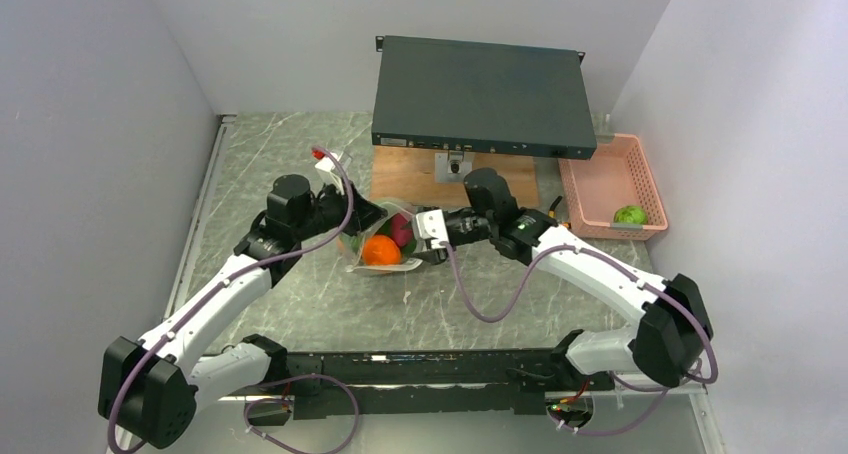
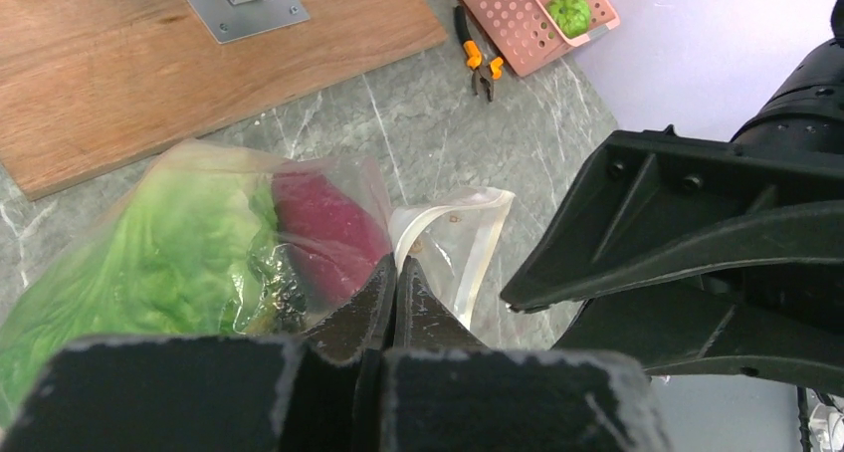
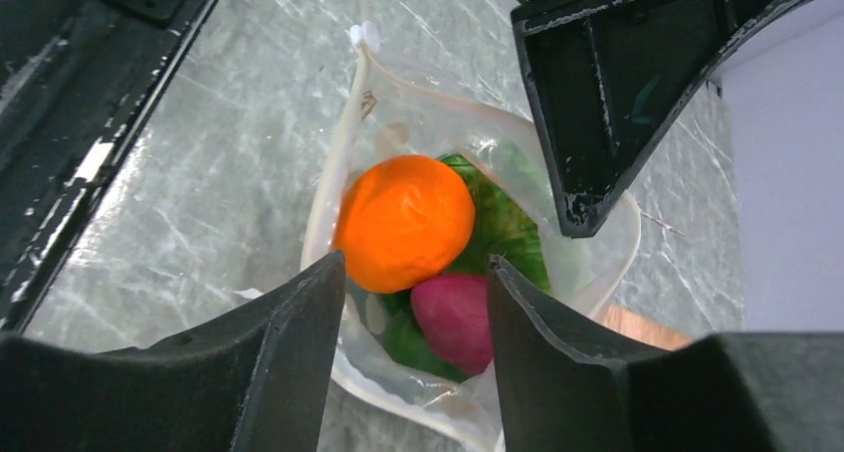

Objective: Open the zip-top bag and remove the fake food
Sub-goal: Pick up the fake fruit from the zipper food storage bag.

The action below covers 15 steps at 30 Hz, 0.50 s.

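Note:
The zip-top bag (image 1: 392, 259) is held up by its rim between both arms, its mouth spread wide. My left gripper (image 2: 396, 268) is shut on the bag's rim (image 2: 453, 231), beside the lettuce (image 2: 169, 253) and the red piece (image 2: 323, 233). My right gripper (image 3: 416, 263) hovers open at the bag's mouth (image 3: 343, 173). Inside the bag the orange ball (image 3: 403, 223) sits by its left fingertip, the red piece (image 3: 453, 318) lies between its fingers, and the lettuce (image 3: 503, 228) is underneath. In the top view the orange ball (image 1: 381, 250) shows just left of the right gripper (image 1: 428, 236).
A pink basket (image 1: 610, 184) at the right holds a round green piece (image 1: 630, 215). Orange-handled pliers (image 2: 480, 62) lie near it. A black flat box (image 1: 480, 99) stands at the back over a wooden board (image 1: 400, 174). White walls close both sides.

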Each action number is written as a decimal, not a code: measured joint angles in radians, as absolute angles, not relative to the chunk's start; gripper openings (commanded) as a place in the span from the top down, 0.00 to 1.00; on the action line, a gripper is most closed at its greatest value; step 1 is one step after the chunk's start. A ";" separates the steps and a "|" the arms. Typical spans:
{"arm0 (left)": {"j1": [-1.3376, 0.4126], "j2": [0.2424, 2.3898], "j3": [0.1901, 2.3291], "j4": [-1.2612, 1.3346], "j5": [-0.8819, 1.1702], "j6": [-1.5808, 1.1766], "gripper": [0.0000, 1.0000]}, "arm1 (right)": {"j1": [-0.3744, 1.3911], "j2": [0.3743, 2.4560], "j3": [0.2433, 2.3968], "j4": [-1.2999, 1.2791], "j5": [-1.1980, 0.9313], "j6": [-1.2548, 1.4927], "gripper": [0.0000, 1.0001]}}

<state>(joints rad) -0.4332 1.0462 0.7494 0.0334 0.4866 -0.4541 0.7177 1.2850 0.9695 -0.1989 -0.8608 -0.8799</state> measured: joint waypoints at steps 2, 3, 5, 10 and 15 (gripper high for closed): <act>-0.433 1.039 0.738 0.049 0.487 -0.458 1.00 | 0.741 1.309 0.974 -0.158 -0.828 -0.875 0.48; -0.433 1.037 0.733 0.054 0.487 -0.460 1.00 | 0.750 1.322 0.976 -0.142 -0.812 -0.872 0.48; -0.433 1.034 0.725 0.066 0.487 -0.464 1.00 | 0.764 1.351 0.976 -0.117 -0.783 -0.871 0.49; -0.433 1.031 0.715 0.086 0.493 -0.469 1.00 | 0.787 1.416 0.978 -0.085 -0.731 -0.871 0.50; -0.433 1.031 0.705 0.110 0.493 -0.477 1.00 | 0.810 1.467 0.992 -0.068 -0.702 -0.871 0.47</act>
